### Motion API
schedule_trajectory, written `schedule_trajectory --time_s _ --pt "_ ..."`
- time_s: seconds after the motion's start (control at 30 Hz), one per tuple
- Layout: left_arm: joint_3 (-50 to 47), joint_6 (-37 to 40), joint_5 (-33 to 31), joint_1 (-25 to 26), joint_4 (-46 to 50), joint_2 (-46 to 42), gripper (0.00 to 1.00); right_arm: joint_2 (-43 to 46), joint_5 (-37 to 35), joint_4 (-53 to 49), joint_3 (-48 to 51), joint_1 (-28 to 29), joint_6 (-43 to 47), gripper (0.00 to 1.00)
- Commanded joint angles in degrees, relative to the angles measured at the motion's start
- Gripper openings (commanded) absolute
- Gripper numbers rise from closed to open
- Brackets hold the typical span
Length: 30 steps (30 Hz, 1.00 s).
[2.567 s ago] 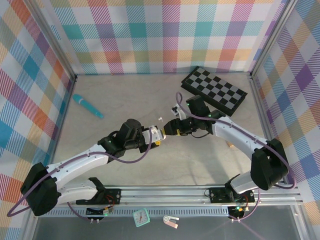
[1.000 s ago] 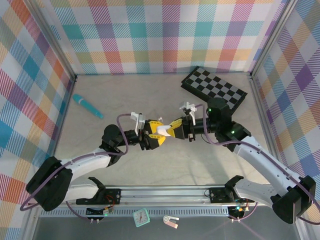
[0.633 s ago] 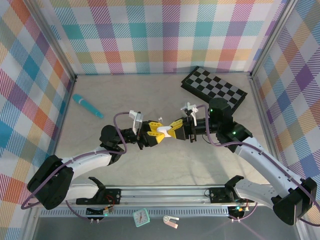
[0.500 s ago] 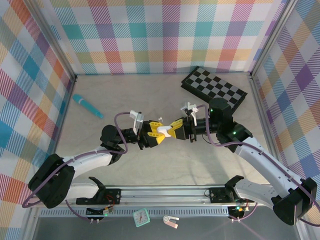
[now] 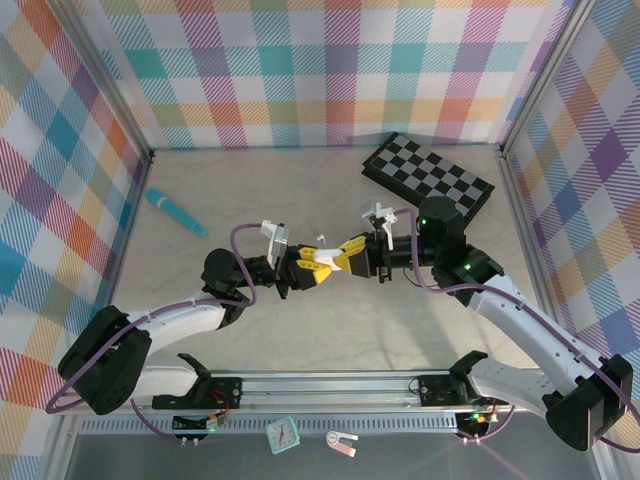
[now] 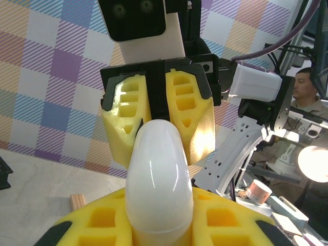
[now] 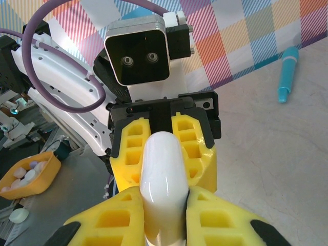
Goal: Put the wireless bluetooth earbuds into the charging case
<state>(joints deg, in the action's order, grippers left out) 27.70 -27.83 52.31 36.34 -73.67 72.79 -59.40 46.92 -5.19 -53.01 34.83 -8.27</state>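
Overhead, both arms reach inward and meet above the middle of the bench point(image 5: 250, 195), a pale, stone-patterned surface. The left end effector point(image 6: 159, 220) is closed on one end of a glossy white charging case point(image 6: 158, 169), its yellow fingers point(image 6: 102, 225) pressed to either side. The right end effector point(image 7: 163, 210) grips the opposite end, so the case hangs between the two, lifted off the surface and lying roughly level.

On three sides the bench is hemmed in by cloth walls point(image 5: 330, 70) printed in pastel plaid – teal, orange, lilac and yellow – hung on metal posts. A folded black-and-white checkerboard point(image 5: 428, 182) lies at the far right near the back wall, and a teal pen point(image 5: 176, 212) lies well apart from it at the far left. A small wooden block point(image 6: 77, 201) sits on the surface by the right-hand wall. A metal rail point(image 5: 330, 383) carrying the arm bases runs along the near edge; just in front of it lies a little teal clock point(image 5: 283, 434).

Beyond the bench, the right wrist view catches an orange tray point(image 7: 43, 171) holding small rounded pieces in white and lilac – too blurred to name. The left wrist view shows a man point(image 6: 303, 95) behind the frame.
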Motion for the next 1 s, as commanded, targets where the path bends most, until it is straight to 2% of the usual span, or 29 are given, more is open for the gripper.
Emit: schedule_trajectory --time_s 0.0,0.07,0.3,0.6,0.77,0.87,0.97 --pt "1.4 1.7 2.1 0.3 -3.1 -0.6 0.16 0.9 -0.6 0.8 -0.4 0.0 -0.4 0.22" --pt "1.3 2.6 2.5 0.3 -3.1 -0.4 0.16 1.0 -2.9 -0.5 -0.8 0.0 -0.2 0.35" --pt "1.1 6.1 3.9 0.3 -2.8 -0.6 0.16 0.4 -13.1 -3.9 -2.7 0.0 -0.8 0.40" --pt "-0.7 13.5 2.6 0.2 1.9 -1.8 0.16 -0.5 -13.4 -3.3 -4.6 0.0 -1.9 0.61" --pt "-1.8 24.3 -1.5 0.1 14.0 -5.7 0.14 1.2 -12.3 -4.1 -4.9 0.0 -2.0 0.84" --pt "-2.1 31.7 -4.9 0.1 23.3 -9.1 0.14 3.0 -14.7 -4.0 -4.0 0.0 -3.0 0.88" --pt "-2.0 36.3 -7.0 0.0 31.0 -12.5 0.16 4.8 -20.1 -2.9 -1.9 -0.8 -6.6 0.89"
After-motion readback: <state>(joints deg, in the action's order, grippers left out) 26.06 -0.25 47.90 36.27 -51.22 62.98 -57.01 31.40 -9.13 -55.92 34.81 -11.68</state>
